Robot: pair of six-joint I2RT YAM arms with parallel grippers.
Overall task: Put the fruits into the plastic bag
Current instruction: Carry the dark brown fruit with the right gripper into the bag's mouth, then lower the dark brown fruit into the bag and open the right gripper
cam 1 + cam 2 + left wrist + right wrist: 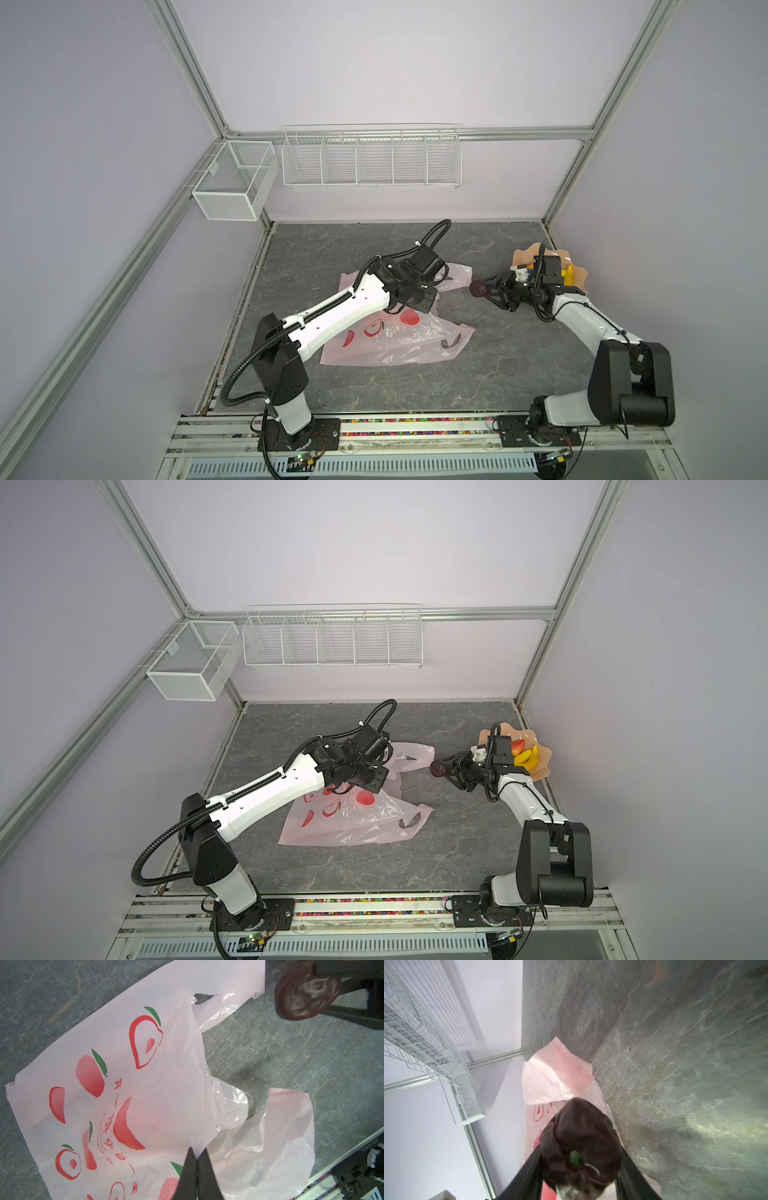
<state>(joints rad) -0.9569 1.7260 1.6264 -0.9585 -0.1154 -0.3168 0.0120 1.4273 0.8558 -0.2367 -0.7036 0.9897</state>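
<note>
My right gripper [484,288] is clamped on the dark fruit [476,288], one finger on each side of its round body. It hangs above the table [415,382], between the plate [540,766] on the far right and the bag [399,340] in the middle. The fruit looks light and firm, with a wrinkled skin that should give my pads some bite. Being round, it could roll out of a loose pinch, so the widest part is the place to hold it.

My left gripper [197,1153] is closed tight on the rim of the bag's mouth, and the film is drawn up into a peak there. The bag is thin, limp and slick. It weighs almost nothing, keeps no shape of its own and would tear under a hard tug. The rim near the handles is the right place to hold, lifting gently. I cannot tell from the wrist view whether I have one layer or both, and that decides whether the mouth is open at all.

A banana [525,756] and a red-and-yellow fruit lie on the plate, waiting.
</note>
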